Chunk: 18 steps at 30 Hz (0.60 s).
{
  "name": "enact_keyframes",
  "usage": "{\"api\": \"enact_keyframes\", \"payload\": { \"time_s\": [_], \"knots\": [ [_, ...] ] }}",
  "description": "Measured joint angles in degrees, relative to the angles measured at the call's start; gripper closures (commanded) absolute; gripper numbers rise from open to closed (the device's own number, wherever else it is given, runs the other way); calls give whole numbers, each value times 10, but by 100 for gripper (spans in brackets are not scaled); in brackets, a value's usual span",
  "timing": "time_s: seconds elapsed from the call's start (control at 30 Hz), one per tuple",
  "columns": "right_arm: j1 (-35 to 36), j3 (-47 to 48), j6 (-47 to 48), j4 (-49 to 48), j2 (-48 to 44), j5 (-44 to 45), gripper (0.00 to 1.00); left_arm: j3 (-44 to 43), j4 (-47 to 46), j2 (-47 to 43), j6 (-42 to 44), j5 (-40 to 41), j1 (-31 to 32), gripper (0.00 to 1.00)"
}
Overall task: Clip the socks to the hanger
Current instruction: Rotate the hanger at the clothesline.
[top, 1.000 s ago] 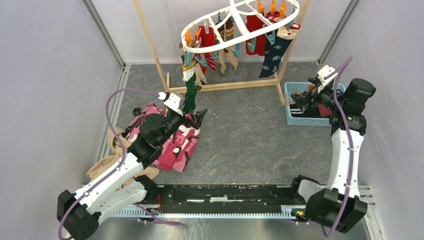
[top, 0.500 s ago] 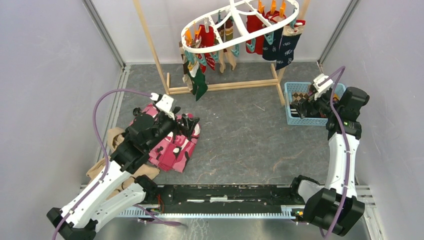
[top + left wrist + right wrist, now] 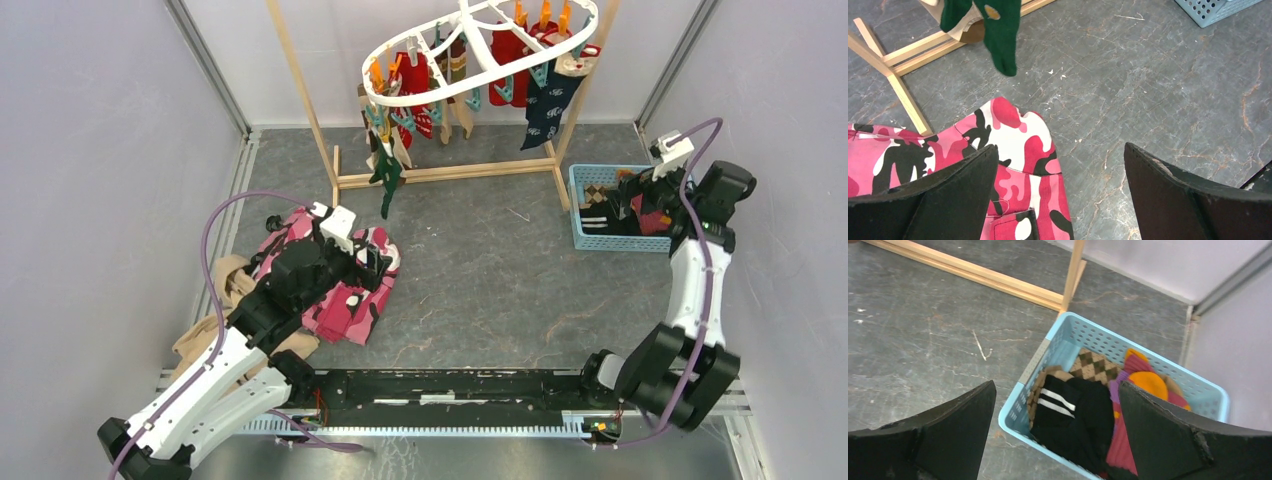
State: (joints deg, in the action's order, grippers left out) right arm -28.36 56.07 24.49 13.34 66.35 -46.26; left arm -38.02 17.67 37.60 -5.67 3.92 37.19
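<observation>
Pulled back and lower than a second ago, the left claw (image 3: 375, 262) hangs wide open and empty over the pink camouflage cloth (image 3: 340, 300); earlier it reached up to the dark green sock (image 3: 385, 180). That sock now hangs ahead of and above the claw, clear of both fingers. It has swung back under the hanger (image 3: 500, 80), whose white ring is farther ahead with other socks (image 3: 545, 100) dangling from its clips. The right claw (image 3: 610, 210) has shifted a little to its right. It stands open, holding nothing, just above the blue basket (image 3: 1083, 332). Directly below it lies a black sock with white stripes (image 3: 1073, 415) among other bundled socks. Grey worktop (image 3: 480, 270) spreads to its left.
</observation>
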Motion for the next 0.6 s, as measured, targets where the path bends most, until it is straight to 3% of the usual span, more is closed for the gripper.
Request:
{"api": "enact_keyframes", "payload": {
  "time_s": [0.17, 0.6],
  "knots": [
    [-3, 20, -9, -5, 72, -38, 2, 2, 1, -1, 6, 0, -16, 0],
    [-6, -29, 5, -31, 69, -24, 2, 17, -7, 15, 10, -55, -131, 3]
  ]
}}
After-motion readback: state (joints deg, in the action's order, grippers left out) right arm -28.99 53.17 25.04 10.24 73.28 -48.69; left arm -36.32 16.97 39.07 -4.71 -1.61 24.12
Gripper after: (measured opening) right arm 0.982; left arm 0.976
